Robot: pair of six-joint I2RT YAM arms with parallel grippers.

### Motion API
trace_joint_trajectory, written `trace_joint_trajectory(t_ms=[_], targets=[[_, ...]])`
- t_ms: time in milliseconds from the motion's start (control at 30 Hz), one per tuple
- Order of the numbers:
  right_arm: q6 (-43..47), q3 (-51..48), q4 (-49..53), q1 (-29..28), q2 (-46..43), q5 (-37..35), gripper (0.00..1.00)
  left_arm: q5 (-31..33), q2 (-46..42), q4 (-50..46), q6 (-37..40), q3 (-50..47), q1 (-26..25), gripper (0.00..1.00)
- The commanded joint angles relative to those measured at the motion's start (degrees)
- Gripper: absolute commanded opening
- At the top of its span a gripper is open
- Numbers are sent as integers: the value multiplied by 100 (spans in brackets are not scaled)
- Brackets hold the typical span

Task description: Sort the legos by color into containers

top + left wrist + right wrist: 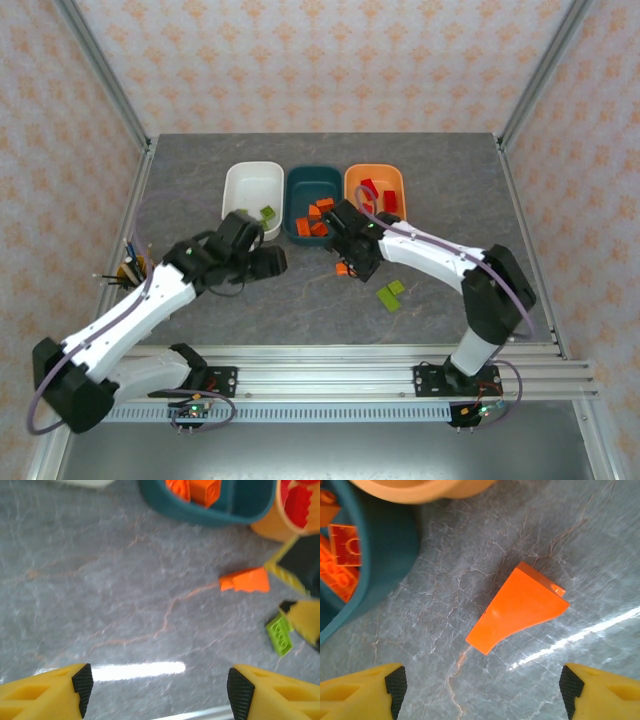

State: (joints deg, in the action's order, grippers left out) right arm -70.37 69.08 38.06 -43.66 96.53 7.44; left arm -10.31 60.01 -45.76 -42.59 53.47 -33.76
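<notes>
Three containers stand in a row at the back: a white tub (246, 180) with lime green legos (268, 212), a dark teal tub (313, 180) holding orange legos (315, 218), and an orange tub (352, 182) with red legos (378, 190). An orange wedge lego (520, 607) lies on the table just ahead of my right gripper (482, 690), which is open above it. Two green legos (391, 294) lie on the table to the right. My left gripper (160, 690) is open and empty over bare table, left of the orange wedge lego (245, 580).
A holder with pens or cables (130, 268) stands at the table's left edge. Metal frame posts (100, 70) rise at the back corners. The grey table (300, 310) in front of the arms is bare as far as the mounting rail (330, 375).
</notes>
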Motion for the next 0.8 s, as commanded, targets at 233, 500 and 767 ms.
trace_joint_trajectory(t_ms=[233, 500, 767], targets=[[-1489, -31, -634, 86, 838, 324, 73, 609, -1397, -409, -415, -505, -162, 74], [-1668, 96, -339, 121, 1131, 74, 54, 677, -1645, -636, -430, -390, -175, 74], [-1518, 146, -103, 114, 1132, -93, 15, 696, -1833, -778, -423, -406, -175, 73]])
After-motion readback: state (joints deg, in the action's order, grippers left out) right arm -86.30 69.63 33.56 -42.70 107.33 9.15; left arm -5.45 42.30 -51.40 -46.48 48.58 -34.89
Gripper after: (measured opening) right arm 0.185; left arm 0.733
